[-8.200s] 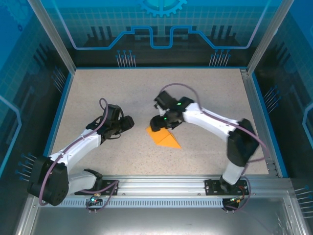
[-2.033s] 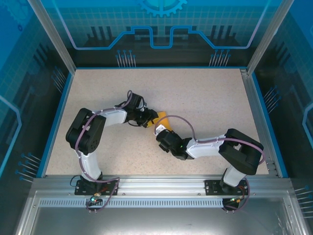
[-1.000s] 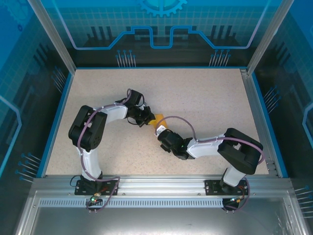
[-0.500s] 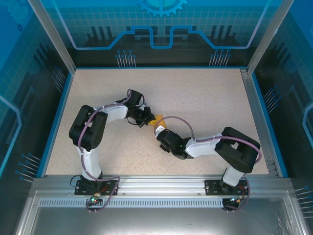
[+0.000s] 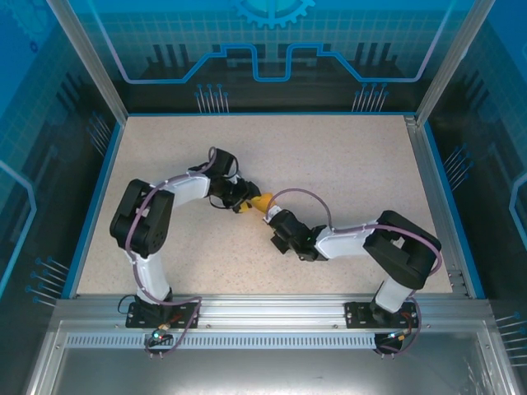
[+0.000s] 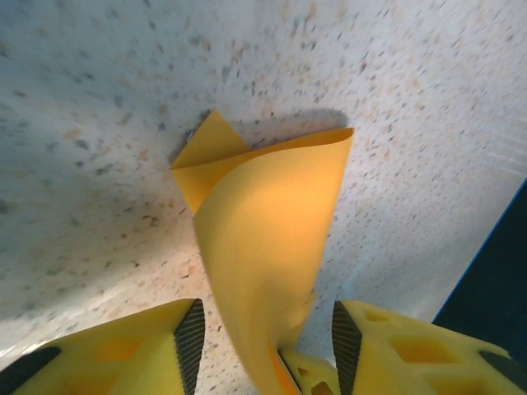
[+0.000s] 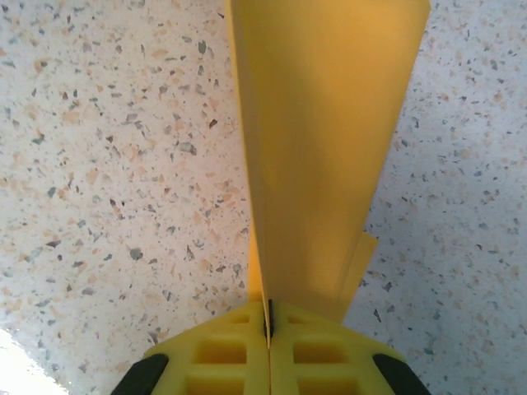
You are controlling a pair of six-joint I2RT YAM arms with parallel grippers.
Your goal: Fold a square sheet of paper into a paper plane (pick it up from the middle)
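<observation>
The square sheet of paper is orange-yellow and folded into a narrow creased shape. It stands on edge above the middle of the table. My right gripper is shut on its lower end, and the folded paper rises away from the pinched jaws. My left gripper is open, its ribbed pads standing apart on either side of the curved paper without pressing it. From above, the left gripper sits just left of the paper and the right gripper just below-right of it.
The speckled table top is framed by a blue rim and metal posts. Both arms bend inward and nearly meet at the centre. A metal rail with the arm bases runs along the near edge.
My left gripper has opened and let go of the paper. The right gripper has closed fully onto it and shifted slightly right.
</observation>
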